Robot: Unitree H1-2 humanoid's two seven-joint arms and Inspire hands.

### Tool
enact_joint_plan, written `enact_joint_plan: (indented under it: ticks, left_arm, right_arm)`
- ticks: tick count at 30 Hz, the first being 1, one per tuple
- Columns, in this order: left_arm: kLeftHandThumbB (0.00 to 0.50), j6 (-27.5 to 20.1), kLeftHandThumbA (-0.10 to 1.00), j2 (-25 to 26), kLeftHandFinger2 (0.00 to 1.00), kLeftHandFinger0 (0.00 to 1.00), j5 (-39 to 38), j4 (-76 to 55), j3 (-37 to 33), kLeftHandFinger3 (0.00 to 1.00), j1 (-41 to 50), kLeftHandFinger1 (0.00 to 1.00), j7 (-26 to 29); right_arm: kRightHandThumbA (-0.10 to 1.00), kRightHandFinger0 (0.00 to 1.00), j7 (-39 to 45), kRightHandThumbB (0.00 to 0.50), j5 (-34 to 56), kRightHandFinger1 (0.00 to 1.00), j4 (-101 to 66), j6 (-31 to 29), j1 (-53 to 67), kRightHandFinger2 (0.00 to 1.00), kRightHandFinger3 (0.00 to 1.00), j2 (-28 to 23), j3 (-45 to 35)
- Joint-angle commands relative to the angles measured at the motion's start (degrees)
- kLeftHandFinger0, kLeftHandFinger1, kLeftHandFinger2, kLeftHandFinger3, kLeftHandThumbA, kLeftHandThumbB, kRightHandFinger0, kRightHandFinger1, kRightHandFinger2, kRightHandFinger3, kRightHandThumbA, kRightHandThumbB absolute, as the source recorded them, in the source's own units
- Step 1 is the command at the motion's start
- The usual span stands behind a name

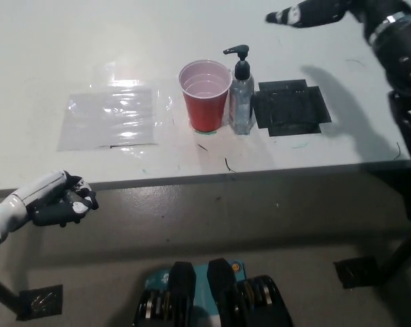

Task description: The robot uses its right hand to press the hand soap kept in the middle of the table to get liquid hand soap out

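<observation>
Both hands empty: right hand (313, 12) fingers extended above the table.

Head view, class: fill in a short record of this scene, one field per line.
soap bottle: upright mid-table, pump not pressed
red cup: upright, just left of the bottle
black mat: flat, right of the bottle
plastic sheet: flat, left of the cup
right robot hand: above the table's far right, fingers extended, apart from the bottle
left robot hand: resting below the table edge, curled
</observation>
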Motion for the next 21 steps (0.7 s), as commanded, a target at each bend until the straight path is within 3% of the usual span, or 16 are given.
enact_joint_plan:
  ticks: [1,5,7,8,9,10,11,12,13,14,15,17,18,19,20,21]
  left_arm:
    - [0.008,1.08,0.41,1.53,0.53,0.34,-0.06,-0.91,0.63,0.65,-1.51,0.38,-1.6]
    - [0.023,1.08,0.46,1.51,0.53,0.37,0.04,-0.81,0.62,0.63,-1.74,0.39,-2.35]
    - [0.038,1.08,0.51,1.62,0.51,0.37,0.05,-0.77,0.46,0.63,-1.94,0.38,-2.71]
    - [0.036,1.08,0.53,1.68,0.52,0.37,0.22,-0.81,0.41,0.64,-1.96,0.39,-2.9]
    - [0.036,1.08,0.54,1.74,0.53,0.37,0.27,-0.84,0.36,0.64,-1.99,0.39,-3.05]
    - [0.039,1.08,0.55,1.74,0.52,0.37,0.52,-0.81,0.35,0.64,-2.02,0.38,-3.29]
    - [0.036,1.08,0.56,1.66,0.52,0.37,0.57,-0.91,0.11,0.64,-1.95,0.38,-3.5]
    - [0.043,1.08,0.57,1.63,0.51,0.37,0.7,-1.04,0.16,0.64,-1.94,0.37,-3.69]
    - [0.057,1.08,0.59,1.6,0.5,0.38,0.79,-1.19,0.29,0.64,-1.87,0.38,-3.74]
    - [0.05,1.08,0.6,1.57,0.5,0.38,0.48,-1.19,0.4,0.64,-1.9,0.37,-3.94]
    - [0.057,1.08,0.62,1.73,0.51,0.39,0.55,-1.27,0.26,0.64,-2.14,0.38,-4.2]
    - [0.074,1.08,0.67,1.73,0.54,0.44,0.95,-0.74,0.14,0.65,-2.46,0.41,-4.43]
    - [0.073,1.08,0.67,1.69,0.55,0.46,1.01,-0.66,0.21,0.65,-2.54,0.42,-4.5]
    - [0.073,1.08,0.67,1.57,0.55,0.47,1.06,-0.59,0.36,0.65,-2.52,0.42,-4.56]
    - [0.049,1.08,0.65,1.54,0.57,0.49,1.19,-1.18,0.4,0.66,-2.54,0.44,-4.7]
    - [0.042,1.08,0.65,1.72,0.57,0.5,1.72,-1.67,0.2,0.66,-2.57,0.44,-4.94]
  right_arm:
    - [1.0,1.0,0.54,0.361,-2.8,1.0,1.57,-3.47,-4.34,1.0,1.0,1.56,0.37]
    - [1.0,1.0,1.06,0.363,-3.05,1.0,2.92,-4.42,-4.54,1.0,1.0,3.13,0.54]
    - [1.0,1.0,0.69,0.332,-5.1,0.99,4.76,-6.09,-4.71,1.0,1.0,4.46,2.35]
    - [1.0,0.72,0.63,0.306,-5.26,0.67,5.31,-6.87,-4.63,0.95,1.0,4.97,2.57]
    - [1.0,0.54,0.64,0.31,-4.97,0.59,5.67,-7.55,-4.53,0.92,1.0,5.35,2.49]
    - [1.0,0.02,0.8,0.283,-5.01,0.08,6.36,-8.39,-4.48,0.33,1.0,5.73,2.71]
    - [1.0,0.18,1.12,0.289,-5.41,0.33,6.14,-8.51,-3.88,0.68,1.0,5.59,2.98]
    - [1.0,0.53,2.18,0.304,-6.42,0.7,7.09,-8.4,-3.9,0.87,1.0,5.5,4.38]
    - [1.0,0.21,2.53,0.3,-6.98,0.28,8.1,-9.08,-3.94,0.38,1.0,5.41,5.16]
    - [1.0,0.01,2.71,0.326,-7.01,0.13,8.81,-9.23,-3.79,0.36,1.0,5.62,5.48]
    - [1.0,0.0,2.71,0.32,-7.55,0.09,9.0,-9.62,-3.57,0.31,1.0,5.44,5.95]
    - [1.0,0.01,2.4,0.312,-8.42,0.2,11.02,-11.41,-3.33,0.46,1.0,5.3,6.8]
    - [1.0,0.11,2.47,0.312,-8.52,0.36,11.49,-11.76,-3.28,0.6,1.0,5.29,6.88]
    - [1.0,0.17,2.6,0.309,-8.56,0.4,12.08,-12.22,-3.18,0.59,1.0,5.27,7.0]
    - [1.0,0.71,3.21,0.293,-9.48,0.97,13.81,-13.24,-3.19,1.0,1.0,4.81,8.18]
    - [1.0,0.73,3.06,0.288,-9.64,0.93,14.62,-14.4,-2.92,0.99,1.0,4.75,8.28]
